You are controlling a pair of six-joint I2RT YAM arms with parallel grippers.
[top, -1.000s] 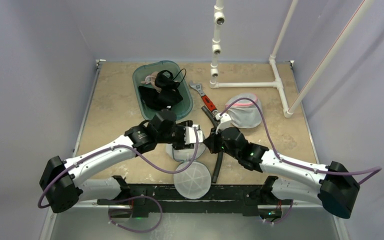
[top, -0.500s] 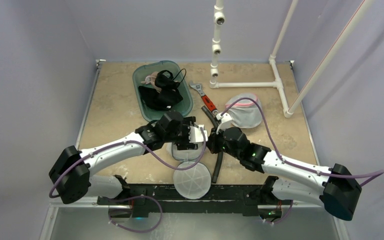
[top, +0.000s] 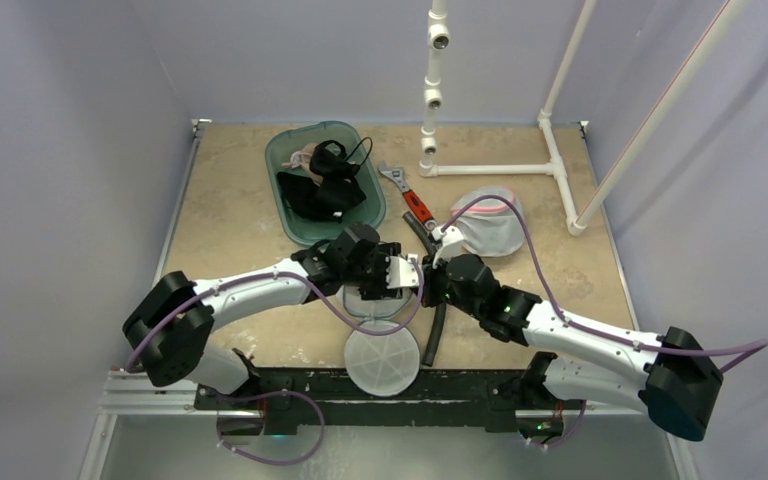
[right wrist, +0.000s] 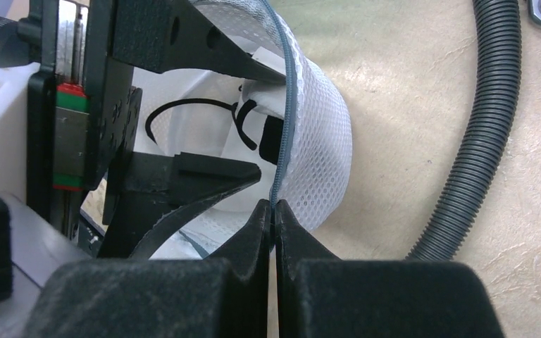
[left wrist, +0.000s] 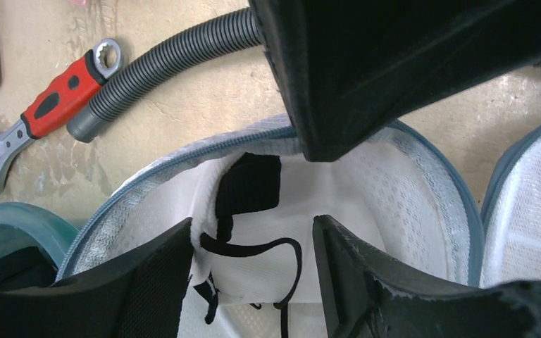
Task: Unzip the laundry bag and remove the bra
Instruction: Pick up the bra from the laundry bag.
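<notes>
The white mesh laundry bag point(top: 365, 305) lies unzipped at the table's middle front, its round flap point(top: 385, 360) folded out toward the arms. Inside it lies the bra point(left wrist: 268, 225), white cloth with black straps. My left gripper point(left wrist: 252, 232) reaches into the bag's mouth, open, its fingers on either side of the bra's cloth; the left finger point(left wrist: 148, 282) touches the white cloth. From the right, my right gripper point(right wrist: 273, 208) is shut on the bag's blue-grey zipper rim point(right wrist: 285, 120) and holds it up. From above, the two grippers point(top: 392, 272) point(top: 422, 283) nearly meet.
A grey corrugated hose point(top: 436, 330) runs just right of the bag, past a red-handled wrench point(top: 417, 208). A teal tray point(top: 290, 215) of dark garments stands behind the left gripper. A second mesh bag point(top: 490, 225) and a white pipe frame point(top: 490, 170) stand back right.
My left arm has stretched to the right and brought its gripper into the bag's mouth, close against the right gripper. The right gripper has kept its hold on the rim.
</notes>
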